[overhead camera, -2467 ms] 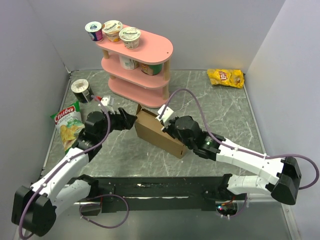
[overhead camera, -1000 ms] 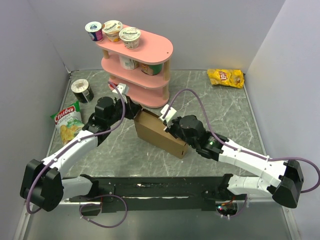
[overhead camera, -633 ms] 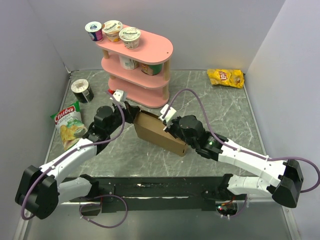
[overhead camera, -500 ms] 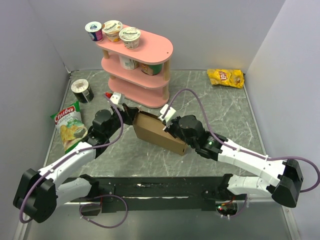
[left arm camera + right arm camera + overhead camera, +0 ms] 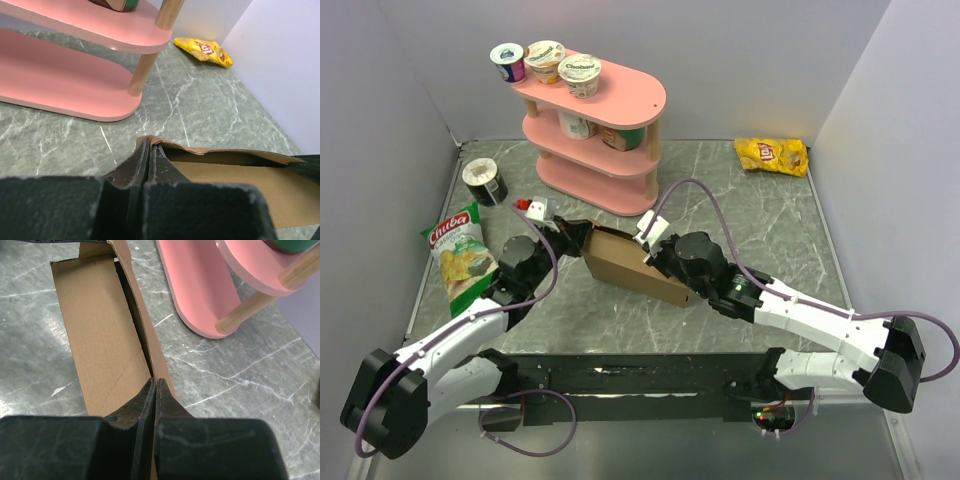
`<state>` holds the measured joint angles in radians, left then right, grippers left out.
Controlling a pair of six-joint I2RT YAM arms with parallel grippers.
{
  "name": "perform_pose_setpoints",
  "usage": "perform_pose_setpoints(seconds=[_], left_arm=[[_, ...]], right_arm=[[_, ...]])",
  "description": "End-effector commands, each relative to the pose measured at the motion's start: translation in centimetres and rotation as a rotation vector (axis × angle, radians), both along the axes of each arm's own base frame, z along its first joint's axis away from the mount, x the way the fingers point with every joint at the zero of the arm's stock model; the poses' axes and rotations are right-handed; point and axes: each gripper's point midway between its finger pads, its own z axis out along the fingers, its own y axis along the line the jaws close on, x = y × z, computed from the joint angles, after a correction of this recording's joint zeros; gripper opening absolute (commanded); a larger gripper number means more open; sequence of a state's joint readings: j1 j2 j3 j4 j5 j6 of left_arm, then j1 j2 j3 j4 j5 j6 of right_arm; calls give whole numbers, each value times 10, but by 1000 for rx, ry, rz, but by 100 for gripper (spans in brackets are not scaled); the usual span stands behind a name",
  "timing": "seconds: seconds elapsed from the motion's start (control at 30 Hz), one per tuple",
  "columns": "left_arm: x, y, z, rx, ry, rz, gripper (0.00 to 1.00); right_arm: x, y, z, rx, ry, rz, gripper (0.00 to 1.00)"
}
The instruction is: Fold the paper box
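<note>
The paper box (image 5: 625, 262) is a brown cardboard tray with raised walls, held at an angle above the marble table between both arms. My left gripper (image 5: 582, 235) is at its far left corner. In the left wrist view that gripper (image 5: 149, 143) is shut, and the corner of the paper box (image 5: 225, 185) curls over its tips. My right gripper (image 5: 655, 262) is at the box's long far wall. In the right wrist view it (image 5: 155, 381) is shut on that wall, with the open inside of the paper box (image 5: 95, 340) to its left.
A pink three-tier shelf (image 5: 595, 130) with yogurt cups stands just behind the box. A green chips bag (image 5: 455, 250) and a dark tub (image 5: 483, 180) lie at the left. A yellow snack bag (image 5: 772, 155) sits at the back right.
My left arm has moved a little, and its gripper has shut at the box's left corner. The box has shifted slightly left. My right gripper has kept its grip.
</note>
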<state>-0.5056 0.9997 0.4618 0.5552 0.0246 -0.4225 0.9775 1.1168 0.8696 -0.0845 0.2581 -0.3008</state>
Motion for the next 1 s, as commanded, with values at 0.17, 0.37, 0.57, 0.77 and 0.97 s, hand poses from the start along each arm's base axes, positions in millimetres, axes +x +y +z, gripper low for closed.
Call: perform_pose_setpoints(seconds=[0.17, 0.37, 0.57, 0.77, 0.97], left_arm=[[-17, 11, -76, 62, 202, 23, 1], [-20, 12, -80, 65, 209, 24, 1], [-8, 33, -66, 161, 181, 133, 1], [-7, 45, -73, 257, 194, 191, 1], [-8, 45, -74, 316, 188, 230, 1]], right_arm=[[-8, -11, -44, -123, 85, -45, 0], [-8, -13, -42, -118, 75, -62, 0], [-5, -20, -34, -115, 61, -103, 0], [-6, -22, -30, -109, 48, -99, 0], [-7, -20, -30, -106, 44, -83, 0]])
